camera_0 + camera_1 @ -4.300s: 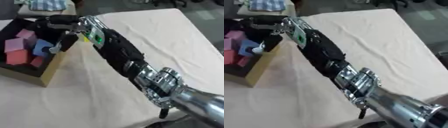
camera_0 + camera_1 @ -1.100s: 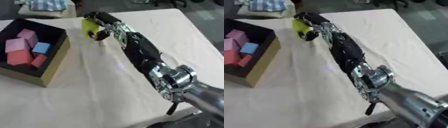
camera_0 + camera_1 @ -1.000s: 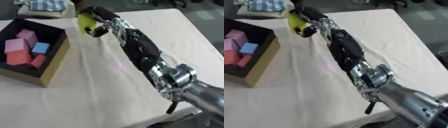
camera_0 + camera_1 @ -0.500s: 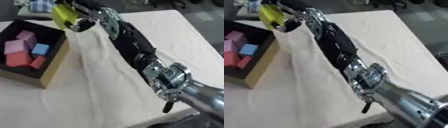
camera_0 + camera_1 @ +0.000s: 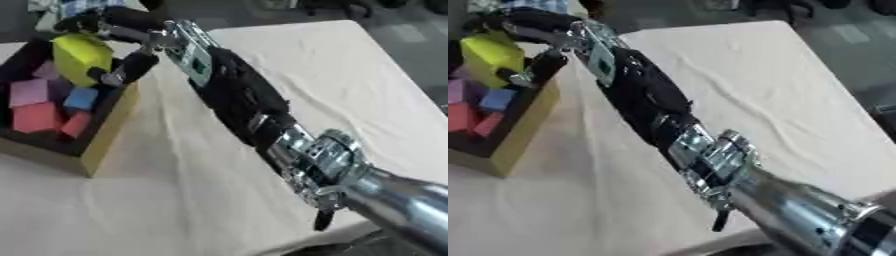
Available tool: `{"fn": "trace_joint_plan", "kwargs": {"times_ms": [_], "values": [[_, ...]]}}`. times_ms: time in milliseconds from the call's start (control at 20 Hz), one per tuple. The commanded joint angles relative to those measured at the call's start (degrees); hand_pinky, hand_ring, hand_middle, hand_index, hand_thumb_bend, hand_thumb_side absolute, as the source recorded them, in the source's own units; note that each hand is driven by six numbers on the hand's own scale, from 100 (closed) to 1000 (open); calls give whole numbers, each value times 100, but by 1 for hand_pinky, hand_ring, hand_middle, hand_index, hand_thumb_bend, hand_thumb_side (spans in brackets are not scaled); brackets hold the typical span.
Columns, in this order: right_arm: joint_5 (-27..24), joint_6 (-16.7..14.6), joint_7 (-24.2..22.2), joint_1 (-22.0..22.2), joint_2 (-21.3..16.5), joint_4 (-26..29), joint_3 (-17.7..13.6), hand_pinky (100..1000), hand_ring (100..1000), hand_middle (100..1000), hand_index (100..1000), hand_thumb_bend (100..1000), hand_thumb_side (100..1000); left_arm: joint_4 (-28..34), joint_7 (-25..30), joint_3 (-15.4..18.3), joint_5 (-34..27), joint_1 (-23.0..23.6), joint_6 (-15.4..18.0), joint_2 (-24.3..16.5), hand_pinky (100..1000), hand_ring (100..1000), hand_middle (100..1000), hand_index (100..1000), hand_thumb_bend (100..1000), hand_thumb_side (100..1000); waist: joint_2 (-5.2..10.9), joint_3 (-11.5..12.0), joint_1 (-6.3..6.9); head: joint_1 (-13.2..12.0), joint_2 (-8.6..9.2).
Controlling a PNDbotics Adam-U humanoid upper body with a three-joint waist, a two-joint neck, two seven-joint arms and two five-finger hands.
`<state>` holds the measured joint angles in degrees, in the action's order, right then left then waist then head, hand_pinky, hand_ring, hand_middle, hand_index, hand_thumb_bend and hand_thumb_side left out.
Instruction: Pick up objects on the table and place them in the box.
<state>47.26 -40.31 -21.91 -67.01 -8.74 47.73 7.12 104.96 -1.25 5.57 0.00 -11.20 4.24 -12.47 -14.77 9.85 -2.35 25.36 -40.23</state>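
Box [image 5: 103, 139] first, since everything ends there: it is a shallow, dark-lined tray with tan outer walls sitting at about nine o'clock on the cream-covered table [image 5: 350, 90], its near corner pointing down toward seven o'clock. The right arm [image 5: 236, 95] is the next biggest thing, running as a long diagonal from the silver joint at five o'clock up to the box at eleven o'clock. At its end the right hand [image 5: 131, 37] has its fingers and thumb curled round a yellow object [image 5: 80, 56], which hangs over the box's far inner corner, above the contents rather than resting among them as far as I can tell. Below it lie the smaller pieces already stowed: two red blocks [image 5: 37, 116], two pink blocks [image 5: 29, 92] and a blue block [image 5: 81, 98], packed near one another on the box floor. The left hand shows in neither view. My reading is that the placing step is in hand, with the carry over and the release still to come. The next move calls for lowering the yellow object a little toward the free patch at the box's twelve o'clock side, then straightening the fingers so it drops inside the walls, and lifting clear without catching the rim.
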Motion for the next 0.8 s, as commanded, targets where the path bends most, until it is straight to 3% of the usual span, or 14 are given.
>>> {"fn": "trace_joint_plan", "kwargs": {"times_ms": [50, 200, 500, 650, 700, 800], "values": [[-25, -112, -187, -84, -39, 156, 45, 851, 877, 903, 1000, 220, 402, 120, 0, 23, 0, -49, -6, -51, 850, 701, 667, 877, 100, 701, 179, -15, -56, 11, 19], [-95, -174, -258, -61, -78, 197, 43, 858, 889, 937, 1000, 259, 434, 121, -7, 29, 5, -48, -10, -52, 850, 701, 666, 877, 100, 702, 172, -52, -58, -2, 16], [-529, -165, -224, -37, -261, 433, -2, 852, 876, 920, 999, 199, 419, 122, -33, 53, 8, -35, -12, -65, 849, 701, 666, 877, 100, 701, 162, -163, -38, -52, 13], [-1184, -76, -124, -47, -477, 735, -45, 842, 859, 893, 989, 153, 392, 122, -51, 69, 13, -31, -11, -78, 849, 701, 666, 876, 100, 701, 161, -252, -31, -105, 13], [-1432, -16, -100, -38, -572, 882, -55, 837, 851, 879, 986, 100, 368, 122, -58, 76, 16, -28, -11, -83, 849, 701, 666, 876, 100, 701, 161, -282, -30, -125, 11], [-1978, 160, -29, 44, -813, 1301, -105, 823, 832, 857, 977, 100, 340, 119, -87, 104, 23, -13, -14, -97, 849, 700, 665, 876, 100, 701, 159, -359, -27, -178, 4]]}}
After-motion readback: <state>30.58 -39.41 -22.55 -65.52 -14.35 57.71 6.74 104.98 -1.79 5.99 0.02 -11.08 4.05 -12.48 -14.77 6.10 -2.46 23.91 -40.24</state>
